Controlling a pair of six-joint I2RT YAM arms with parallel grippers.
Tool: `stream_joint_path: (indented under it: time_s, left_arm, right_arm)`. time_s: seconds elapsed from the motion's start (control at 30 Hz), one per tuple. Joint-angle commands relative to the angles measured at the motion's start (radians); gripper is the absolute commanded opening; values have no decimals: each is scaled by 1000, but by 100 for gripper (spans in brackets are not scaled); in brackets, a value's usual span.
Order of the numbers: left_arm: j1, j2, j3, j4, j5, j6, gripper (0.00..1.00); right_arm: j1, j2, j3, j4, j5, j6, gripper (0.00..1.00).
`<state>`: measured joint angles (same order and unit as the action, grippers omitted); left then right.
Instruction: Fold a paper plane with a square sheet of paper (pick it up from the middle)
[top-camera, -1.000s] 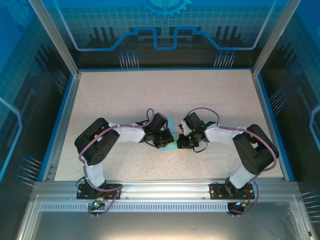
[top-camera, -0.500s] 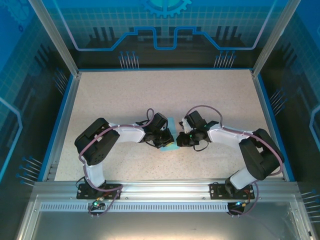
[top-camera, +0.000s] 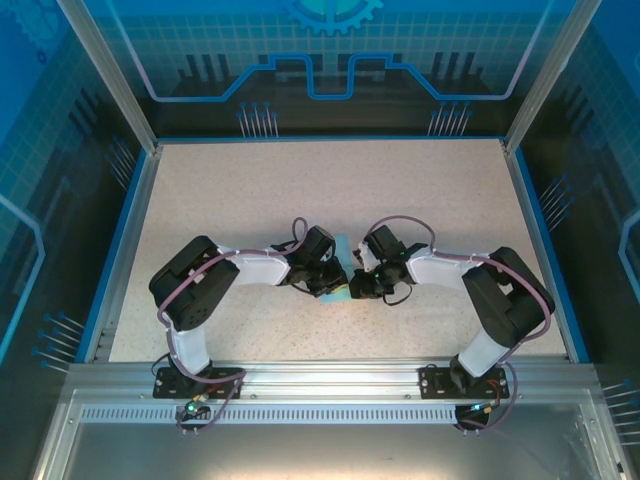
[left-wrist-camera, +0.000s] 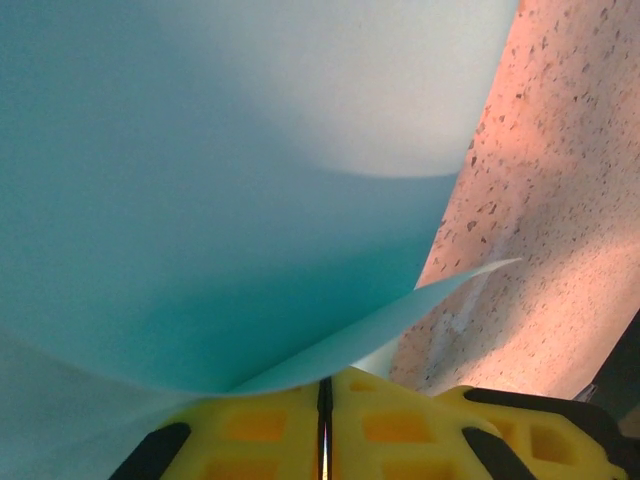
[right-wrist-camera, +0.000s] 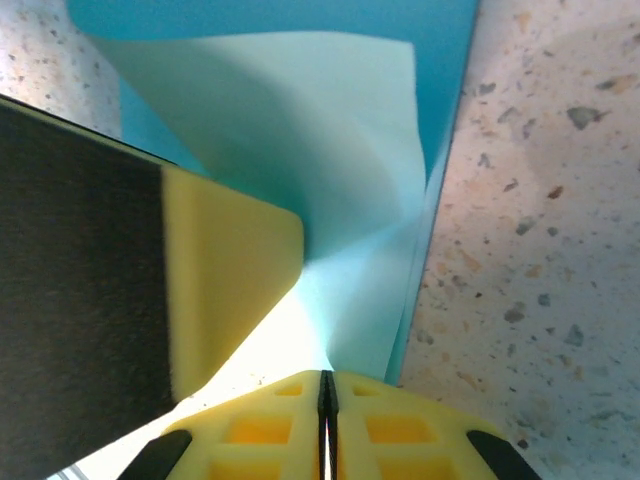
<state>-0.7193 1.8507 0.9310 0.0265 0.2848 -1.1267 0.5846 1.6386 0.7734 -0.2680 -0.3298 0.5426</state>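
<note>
Cyan thin square sheet of paper (top-camera: 340, 292) sits mid-table on speckled beige tabletop (top-camera: 300, 190), flap curled up. You have left gripper (left-wrist-camera: 323, 390) pinching sheet's edge, pads together; right gripper (right-wrist-camera: 323, 385) same. Both arms bent, elbows outward, wrists meeting over sheet.

High camera looks down across the speckled beige table (top-camera: 400, 190). Both wrist cameras sit very close to the thin light blue paper sheet (top-camera: 337, 291), which all three share.

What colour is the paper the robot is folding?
Light blue: a thin cyan sheet of paper. It shows best in the left wrist view.
</note>
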Motion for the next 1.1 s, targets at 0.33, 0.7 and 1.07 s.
stream_joint_path:
  time_s: [0.33,0.7,1.07]
  left_arm:
    - [16,-43,-11,44,-24,30,17]
    - [66,-7,-12,15,-26,92,14]
    - [67,10,-59,34,-24,72,11]
  right_arm:
    - [-15,52,-7,-22,8,3,9]
    - [-24,71,1,-37,6,8,9]
    - [-26,-20,82,18,-75,39,10]
